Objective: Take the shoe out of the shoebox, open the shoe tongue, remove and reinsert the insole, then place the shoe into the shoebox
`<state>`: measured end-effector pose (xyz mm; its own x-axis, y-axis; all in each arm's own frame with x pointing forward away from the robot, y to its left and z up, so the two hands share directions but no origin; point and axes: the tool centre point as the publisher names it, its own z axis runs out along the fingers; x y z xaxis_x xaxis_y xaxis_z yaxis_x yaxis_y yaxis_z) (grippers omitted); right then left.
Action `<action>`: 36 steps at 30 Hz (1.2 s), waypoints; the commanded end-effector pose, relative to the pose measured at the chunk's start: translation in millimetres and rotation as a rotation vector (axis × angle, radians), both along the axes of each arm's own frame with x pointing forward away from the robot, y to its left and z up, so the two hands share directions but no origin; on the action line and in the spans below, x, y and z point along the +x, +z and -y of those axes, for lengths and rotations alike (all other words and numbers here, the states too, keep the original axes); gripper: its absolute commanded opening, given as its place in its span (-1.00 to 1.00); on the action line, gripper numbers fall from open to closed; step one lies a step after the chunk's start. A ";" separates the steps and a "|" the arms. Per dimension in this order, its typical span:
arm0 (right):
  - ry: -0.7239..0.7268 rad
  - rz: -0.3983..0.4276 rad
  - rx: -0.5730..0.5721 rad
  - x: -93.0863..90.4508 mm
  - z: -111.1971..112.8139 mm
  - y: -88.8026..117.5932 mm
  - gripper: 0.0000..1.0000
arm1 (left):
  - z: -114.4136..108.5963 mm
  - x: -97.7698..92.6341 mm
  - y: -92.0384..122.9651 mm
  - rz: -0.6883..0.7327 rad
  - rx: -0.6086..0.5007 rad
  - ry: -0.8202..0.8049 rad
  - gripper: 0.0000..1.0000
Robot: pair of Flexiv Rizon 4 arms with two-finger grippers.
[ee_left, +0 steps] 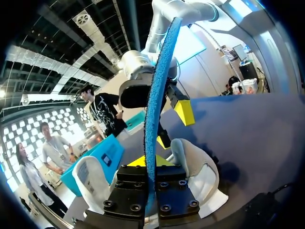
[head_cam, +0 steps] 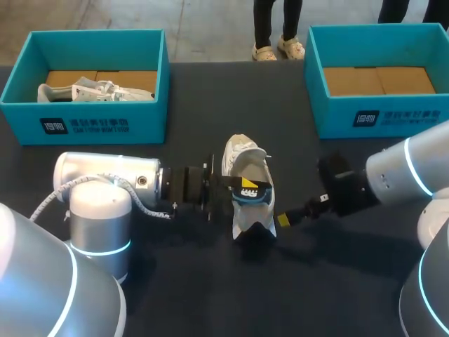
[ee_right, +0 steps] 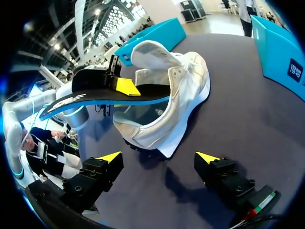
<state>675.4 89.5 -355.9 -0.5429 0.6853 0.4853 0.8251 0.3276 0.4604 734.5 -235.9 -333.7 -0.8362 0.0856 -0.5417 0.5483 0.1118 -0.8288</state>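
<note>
White shoe [head_cam: 242, 158] lengthwise, toe pointing away from robot, insole [head_cam: 250, 191] in line with it, heel end raised

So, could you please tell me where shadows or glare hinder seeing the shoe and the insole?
Head view: even light, no glare on the white shoe; soft shadows lie on the table beside it. Right wrist view: the insole shades the shoe's opening. Left wrist view: the insole's blue edge is evenly lit.
</note>
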 end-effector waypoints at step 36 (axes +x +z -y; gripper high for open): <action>0.009 0.006 0.001 -2.6 -9.4 -0.2 1.00 | -6.2 -7.3 13.1 0.043 0.004 -0.010 -1.00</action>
<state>673.6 95.6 -355.5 -0.5538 0.6755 0.4869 0.8188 0.3354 0.4659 729.0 -232.4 -321.1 -0.8112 0.0901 -0.5778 0.5847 0.1054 -0.8044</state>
